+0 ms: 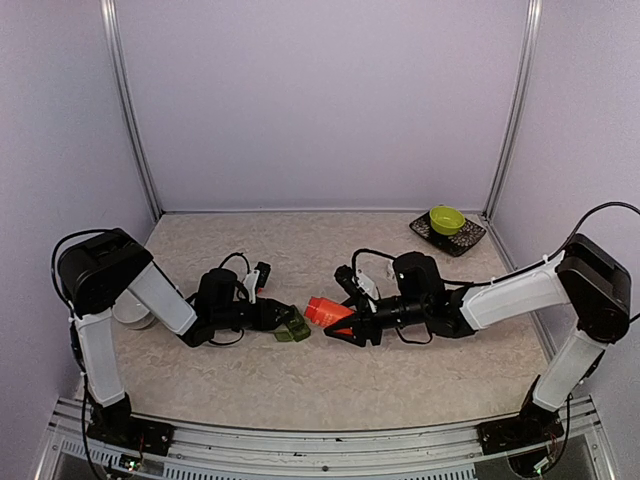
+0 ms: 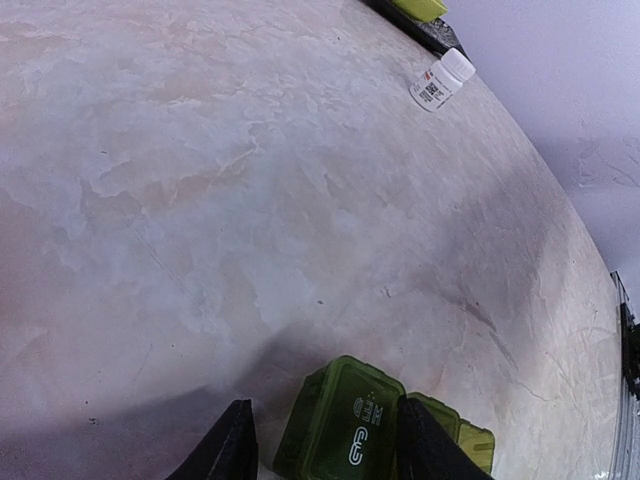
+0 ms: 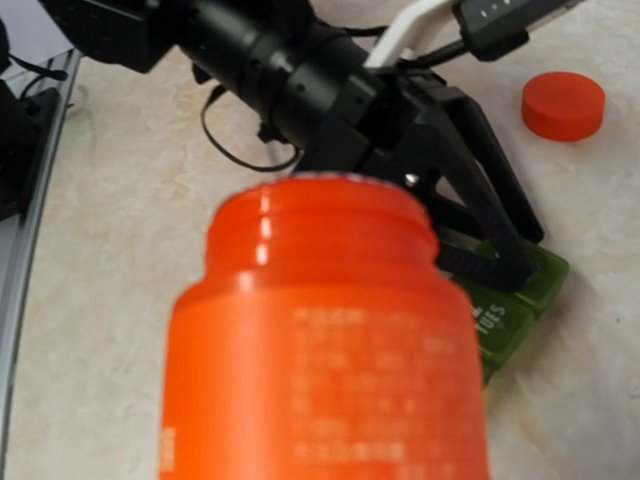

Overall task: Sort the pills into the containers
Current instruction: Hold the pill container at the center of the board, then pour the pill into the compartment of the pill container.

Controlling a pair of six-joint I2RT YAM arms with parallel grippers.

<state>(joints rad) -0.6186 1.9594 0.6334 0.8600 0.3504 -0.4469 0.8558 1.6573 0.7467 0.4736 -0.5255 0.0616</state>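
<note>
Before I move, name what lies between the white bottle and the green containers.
Only bare tabletop, per the left wrist view, between the white bottle and the containers.

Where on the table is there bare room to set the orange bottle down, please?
Bare: the back-left table between rear wall and left arm, and the near strip before the front rail. Crowded: the centre, where the orange bottle faces the containers, and the back-right corner with bowl and tray.
</note>
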